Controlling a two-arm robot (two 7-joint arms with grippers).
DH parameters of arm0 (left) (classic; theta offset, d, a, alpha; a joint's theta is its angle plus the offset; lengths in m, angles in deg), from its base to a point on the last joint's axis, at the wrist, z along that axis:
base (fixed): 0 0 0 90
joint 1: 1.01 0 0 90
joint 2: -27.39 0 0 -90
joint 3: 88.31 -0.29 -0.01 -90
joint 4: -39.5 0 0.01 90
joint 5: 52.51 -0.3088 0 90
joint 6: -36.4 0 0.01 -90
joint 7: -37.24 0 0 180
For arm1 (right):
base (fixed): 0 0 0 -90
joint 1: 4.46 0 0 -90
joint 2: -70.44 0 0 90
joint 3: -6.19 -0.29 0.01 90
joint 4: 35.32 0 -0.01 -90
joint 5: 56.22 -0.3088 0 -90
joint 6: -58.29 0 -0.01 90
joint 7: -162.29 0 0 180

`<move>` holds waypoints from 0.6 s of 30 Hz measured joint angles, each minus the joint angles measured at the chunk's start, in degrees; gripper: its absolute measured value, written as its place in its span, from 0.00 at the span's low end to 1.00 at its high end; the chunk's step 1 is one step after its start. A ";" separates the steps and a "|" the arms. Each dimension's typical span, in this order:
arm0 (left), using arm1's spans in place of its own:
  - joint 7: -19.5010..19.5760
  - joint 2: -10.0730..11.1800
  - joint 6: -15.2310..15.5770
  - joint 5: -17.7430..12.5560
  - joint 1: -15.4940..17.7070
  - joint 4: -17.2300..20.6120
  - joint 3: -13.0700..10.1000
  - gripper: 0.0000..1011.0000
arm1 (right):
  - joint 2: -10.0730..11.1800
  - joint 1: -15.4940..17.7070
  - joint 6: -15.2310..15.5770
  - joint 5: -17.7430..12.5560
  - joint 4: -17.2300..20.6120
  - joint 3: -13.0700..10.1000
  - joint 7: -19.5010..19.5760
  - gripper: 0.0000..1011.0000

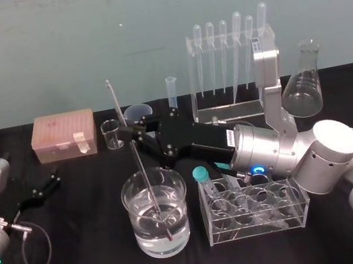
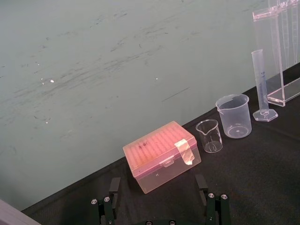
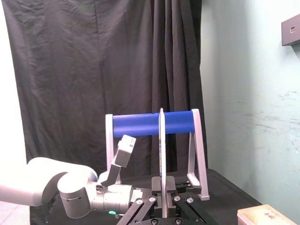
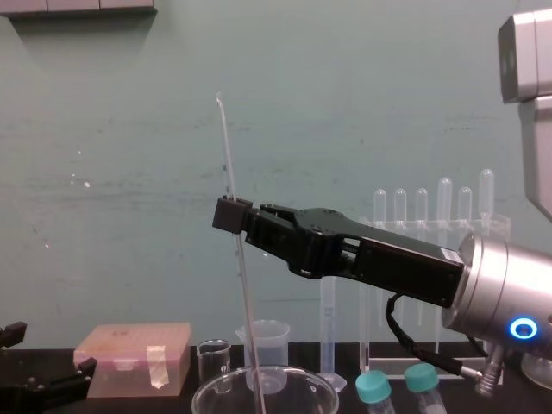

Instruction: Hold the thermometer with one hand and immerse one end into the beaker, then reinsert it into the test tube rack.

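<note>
The thermometer (image 1: 145, 178) is a long thin glass rod, slightly tilted, with its lower red tip down in the water of the beaker (image 1: 134, 201). My right gripper (image 1: 133, 137) is shut on its upper part, above the beaker, and the rod's top sticks up past the fingers. The chest view shows the same grip (image 4: 233, 216) on the thermometer (image 4: 226, 147) above the beaker's rim (image 4: 211, 392). Behind stands the tall clear test tube rack (image 1: 262, 33), holding several pipettes. My left gripper (image 1: 41, 186) rests open at the far left.
A pink tip box (image 1: 64, 134), a tiny glass beaker (image 1: 112, 133), a plastic spouted beaker (image 1: 136, 114) and a graduated cylinder (image 1: 172, 92) line the back. A low rack (image 1: 259, 210) with capped tubes stands right of the beaker, with a conical flask (image 1: 305, 85) behind it.
</note>
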 joint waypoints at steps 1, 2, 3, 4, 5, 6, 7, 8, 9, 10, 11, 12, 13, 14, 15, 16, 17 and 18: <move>0.00 0.00 0.00 0.00 0.00 0.00 0.00 1.00 | 0.01 0.00 0.00 0.00 0.00 0.00 0.00 0.05; 0.00 0.00 0.00 0.00 0.00 0.00 0.00 1.00 | 0.04 0.00 0.01 -0.01 0.01 0.00 0.01 0.05; 0.00 0.00 0.00 0.00 0.00 0.00 0.00 1.00 | 0.06 0.00 0.01 -0.01 0.01 -0.01 0.00 0.05; 0.00 0.00 0.00 0.00 0.00 0.00 0.00 1.00 | 0.08 0.00 0.01 -0.02 0.01 -0.02 0.01 0.05; 0.00 0.00 0.00 0.00 0.00 0.00 0.00 1.00 | 0.09 0.00 0.01 -0.03 0.02 -0.03 0.01 0.05; 0.00 0.00 0.00 0.00 0.00 0.00 0.00 1.00 | 0.09 0.00 0.01 -0.04 0.02 -0.04 0.01 0.05; 0.00 0.00 0.00 0.00 0.00 0.00 0.00 1.00 | 0.09 0.00 0.01 -0.04 0.01 -0.04 0.01 0.05; 0.00 0.00 0.00 0.00 0.00 0.00 0.00 1.00 | 0.08 -0.02 0.01 -0.04 -0.01 -0.05 0.00 0.05; 0.00 0.00 0.00 0.00 0.00 0.00 0.00 1.00 | 0.07 -0.05 0.01 -0.04 -0.05 -0.06 0.00 0.05; 0.00 0.00 0.00 0.00 0.00 0.00 0.00 1.00 | 0.06 -0.06 0.00 -0.04 -0.07 -0.06 -0.01 0.05; 0.00 0.00 0.00 0.00 0.00 0.00 0.00 1.00 | 0.05 -0.07 0.00 -0.04 -0.09 -0.07 -0.02 0.05; 0.00 0.00 0.00 0.00 0.00 0.00 0.00 1.00 | 0.05 -0.07 0.00 -0.04 -0.10 -0.07 -0.02 0.05; 0.00 0.00 0.00 0.00 0.00 0.00 0.00 1.00 | 0.04 -0.09 -0.02 -0.04 -0.14 -0.07 -0.06 0.05; 0.00 0.00 0.00 0.00 0.00 0.00 0.00 1.00 | 0.03 -0.10 -0.02 -0.04 -0.15 -0.07 -0.07 0.05; 0.00 0.00 0.00 0.00 0.00 0.00 0.00 1.00 | 0.02 -0.11 -0.03 -0.04 -0.17 -0.07 -0.09 0.05; 0.00 0.00 0.00 0.00 0.00 0.00 0.00 1.00 | 0.02 -0.12 -0.03 -0.04 -0.18 -0.07 -0.10 0.05; 0.00 0.00 0.00 0.00 0.00 0.00 0.00 1.00 | 0.01 -0.12 -0.04 -0.04 -0.18 -0.07 -0.11 0.05; 0.00 0.00 0.00 0.00 0.00 0.00 0.00 1.00 | 0.01 -0.12 -0.04 -0.04 -0.19 -0.07 -0.12 0.05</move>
